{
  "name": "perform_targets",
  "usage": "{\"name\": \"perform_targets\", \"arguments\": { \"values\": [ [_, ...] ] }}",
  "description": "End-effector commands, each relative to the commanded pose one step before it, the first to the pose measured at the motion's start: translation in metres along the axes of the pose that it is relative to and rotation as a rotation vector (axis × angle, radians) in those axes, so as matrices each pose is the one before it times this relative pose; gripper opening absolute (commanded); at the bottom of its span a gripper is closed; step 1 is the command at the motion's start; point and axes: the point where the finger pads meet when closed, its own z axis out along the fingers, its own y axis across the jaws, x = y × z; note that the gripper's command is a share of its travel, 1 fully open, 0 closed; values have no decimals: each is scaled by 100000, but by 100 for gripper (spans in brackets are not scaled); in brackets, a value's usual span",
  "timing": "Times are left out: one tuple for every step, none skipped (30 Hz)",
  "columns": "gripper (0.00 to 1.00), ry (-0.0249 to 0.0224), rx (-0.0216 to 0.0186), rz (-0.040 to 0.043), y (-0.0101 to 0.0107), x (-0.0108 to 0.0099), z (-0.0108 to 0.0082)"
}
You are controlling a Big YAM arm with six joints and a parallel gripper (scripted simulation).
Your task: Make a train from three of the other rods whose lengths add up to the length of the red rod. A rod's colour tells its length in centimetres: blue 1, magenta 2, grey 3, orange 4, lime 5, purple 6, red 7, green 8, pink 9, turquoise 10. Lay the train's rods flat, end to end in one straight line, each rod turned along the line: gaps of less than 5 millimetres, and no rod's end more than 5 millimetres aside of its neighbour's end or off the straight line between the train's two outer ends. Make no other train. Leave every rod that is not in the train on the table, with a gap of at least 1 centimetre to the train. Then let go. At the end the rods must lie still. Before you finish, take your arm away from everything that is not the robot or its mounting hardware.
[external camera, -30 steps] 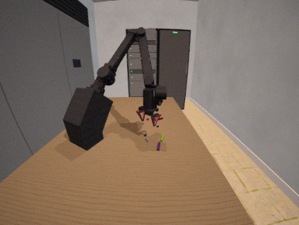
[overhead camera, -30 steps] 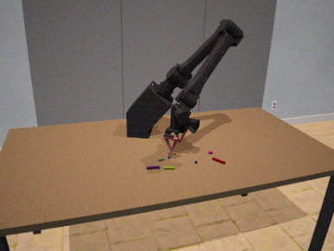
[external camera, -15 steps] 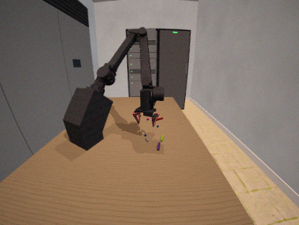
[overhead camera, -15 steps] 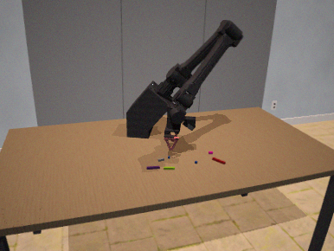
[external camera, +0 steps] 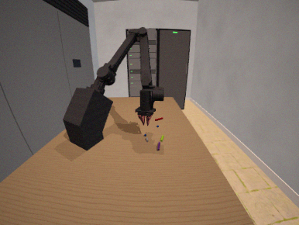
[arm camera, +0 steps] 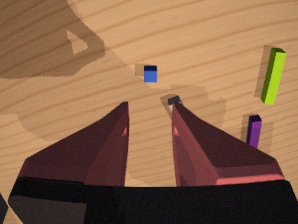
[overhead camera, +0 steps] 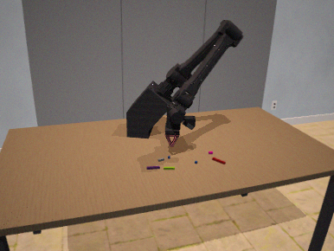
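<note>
My gripper (overhead camera: 172, 144) hangs a little above the table, its fingers narrowed but apart, with nothing between them. In the wrist view (arm camera: 149, 106) a blue cube (arm camera: 150, 74) lies just beyond the fingertips, and the end of the grey rod (arm camera: 174, 99) peeks out at the right fingertip. The grey rod (overhead camera: 161, 159) and a blue cube (overhead camera: 169, 157) lie in front of the gripper. The purple rod (overhead camera: 152, 167) and lime rod (overhead camera: 169, 168) lie nearer the front. The red rod (overhead camera: 218, 161), magenta rod (overhead camera: 210, 152) and a second blue cube (overhead camera: 195, 163) lie to the right.
The arm's dark base block (overhead camera: 144, 110) stands behind the gripper. All rods lie apart from each other in the middle of the table, far from its edges.
</note>
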Motion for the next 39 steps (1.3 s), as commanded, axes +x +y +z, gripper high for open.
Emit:
{"name": "perform_targets", "arguments": {
  "values": [
    [24,-430,1094,190,-392,671,-230],
    [24,0,0,0,0,0,0],
    [24,0,0,0,0,0,0],
    [24,1,0,0,0,0,0],
    [24,1,0,0,0,0,0],
    [24,0,0,0,0,0,0],
    [24,0,0,0,0,0,0],
    [24,1,0,0,0,0,0],
    [24,0,0,0,0,0,0],
    [24,0,0,0,0,0,0],
    [24,0,0,0,0,0,0],
    [24,0,0,0,0,0,0],
    [24,0,0,0,0,0,0],
    [24,0,0,0,0,0,0],
    [24,0,0,0,0,0,0],
    [24,0,0,0,0,0,0],
    [24,0,0,0,0,0,0],
    [24,0,0,0,0,0,0],
    [24,0,0,0,0,0,0],
    [24,0,0,0,0,0,0],
    [24,0,0,0,0,0,0],
    [24,0,0,0,0,0,0],
    [24,0,0,0,0,0,0],
    [24,0,3,-3,-1,0,0],
    [24,-3,23,-18,-6,-1,2],
    [24,-8,60,-48,-17,-2,4],
    [24,0,0,0,0,0,0],
    [24,0,0,0,0,0,0],
    [24,-16,113,-91,-31,-5,8],
    [24,-25,180,-144,-50,-7,12],
    [24,-45,189,-291,-55,-37,38],
    [24,-37,-22,-319,-2,-69,73],
    [24,-17,-205,-25,44,-81,93],
    [24,-21,-254,15,55,-100,115],
    [24,-24,-305,18,67,-120,138],
    [24,-26,-359,21,80,-140,162],
    [24,-29,-413,24,94,-161,186],
    [24,4,-164,-91,33,-66,123],
    [24,27,19,-19,-13,4,79]
  ]
}}
